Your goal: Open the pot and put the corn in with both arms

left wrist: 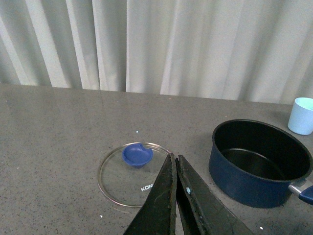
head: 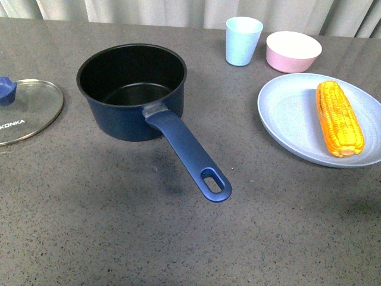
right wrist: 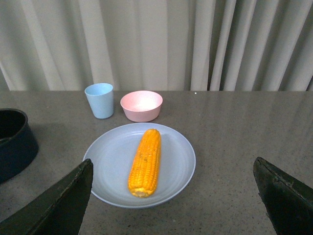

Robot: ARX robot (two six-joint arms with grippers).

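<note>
Pot (head: 116, 119) sits on the grey desk (head: 89, 226) a bit left of centre in the front view. It's uncovered w/ the black inside showing, and its long handle (head: 190, 156) points toward the lower right of the frame. Its glass lid (head: 27, 113) lies flat on the desk at the left edge, apart from the pot, blue knob (head: 6, 90) up and "KONKA" printed on the glass.

Corn (head: 339, 119) is over at the right edge of the front view, lying on a pale blue plate (head: 292, 119), well apart from the pot. Behind the plate, along the top of the frame, are a light blue cup (head: 243, 40) and a pink bowl (head: 293, 51), near each other but not touching.

Left claw (left wrist: 175, 159): fingers pressed together, gripping nothing afaict; in its wrist cam the lid's rim shows right behind the tips. Right claw (right wrist: 172, 161): spread wide, nothing in it, and in its wrist cam the plate and corn sit between the two fingers, neither touching them.
</note>
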